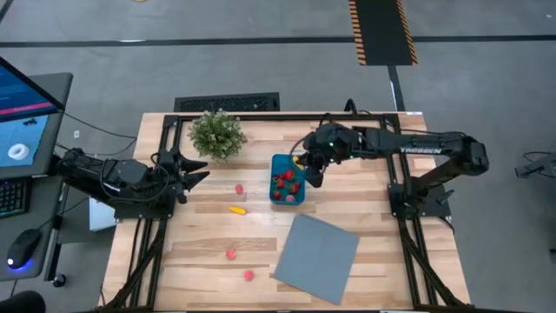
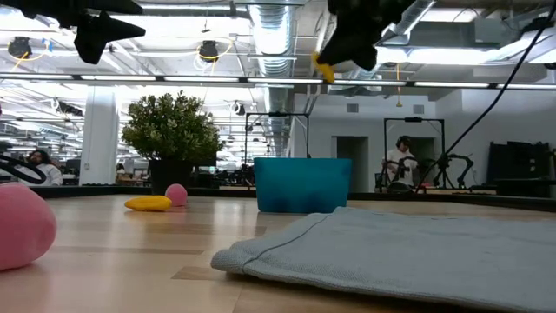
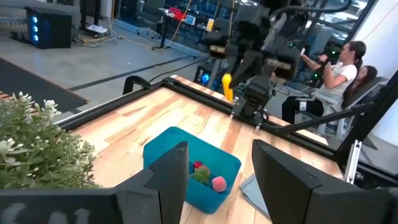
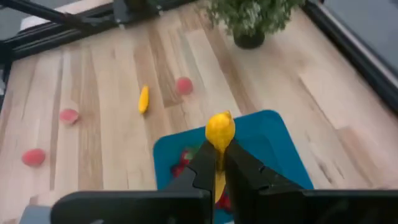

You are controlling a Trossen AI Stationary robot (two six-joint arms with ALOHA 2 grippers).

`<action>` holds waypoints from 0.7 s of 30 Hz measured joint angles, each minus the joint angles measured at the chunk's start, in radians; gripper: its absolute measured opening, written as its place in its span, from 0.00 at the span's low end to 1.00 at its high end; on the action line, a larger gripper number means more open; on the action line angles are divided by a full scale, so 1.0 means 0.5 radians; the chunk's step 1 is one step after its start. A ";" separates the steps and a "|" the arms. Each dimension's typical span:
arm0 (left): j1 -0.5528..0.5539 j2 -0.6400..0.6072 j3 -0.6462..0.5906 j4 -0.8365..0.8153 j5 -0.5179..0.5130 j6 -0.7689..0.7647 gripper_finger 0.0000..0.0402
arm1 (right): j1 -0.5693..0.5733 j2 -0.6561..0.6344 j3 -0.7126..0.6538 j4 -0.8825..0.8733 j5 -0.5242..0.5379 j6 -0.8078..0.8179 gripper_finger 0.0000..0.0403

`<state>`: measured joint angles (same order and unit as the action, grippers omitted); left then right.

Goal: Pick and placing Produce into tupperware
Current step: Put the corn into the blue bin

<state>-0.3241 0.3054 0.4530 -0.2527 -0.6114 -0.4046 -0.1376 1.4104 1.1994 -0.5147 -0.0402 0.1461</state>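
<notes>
Several produce pieces (image 1: 285, 183) in tupperware (image 1: 287, 179) (mostly red), right gripper (image 1: 306, 162) above clamping yellow piece (image 4: 220, 129), left gripper (image 1: 193, 169) spread.

Three pink pieces (image 1: 240, 189), two yellow (image 1: 236, 209), perhaps.

Tub (image 2: 302, 183) contents hidden in the low view — wall blocks them.

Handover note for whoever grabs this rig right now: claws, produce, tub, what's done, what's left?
Right claw: shut on a yellow piece, held above the teal tub.
Left claw: open, empty, at the table's left by the potted plant.
Done: several red and pink pieces lie in the tub.
Left: drop the held piece, then pick up the yellow-orange piece and three pink-red pieces on the table.
</notes>
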 joint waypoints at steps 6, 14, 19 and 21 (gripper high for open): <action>0.000 0.008 0.000 -0.025 0.005 -0.049 0.42 | -0.079 0.274 0.003 -0.008 -0.123 0.066 0.11; 0.000 0.020 0.001 -0.300 0.054 -0.284 0.42 | -0.094 0.508 0.003 0.051 -0.263 0.103 0.12; 0.000 0.021 0.001 -0.403 0.051 -0.364 0.42 | -0.084 0.627 0.032 0.071 -0.273 0.197 0.12; 0.000 0.021 0.001 -0.404 0.048 -0.364 0.42 | -0.084 0.659 0.062 0.071 -0.283 0.231 0.13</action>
<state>-0.3241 0.3161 0.4534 -0.4546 -0.5872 -0.5865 -0.1797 1.7400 1.2304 -0.4791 -0.1818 0.2619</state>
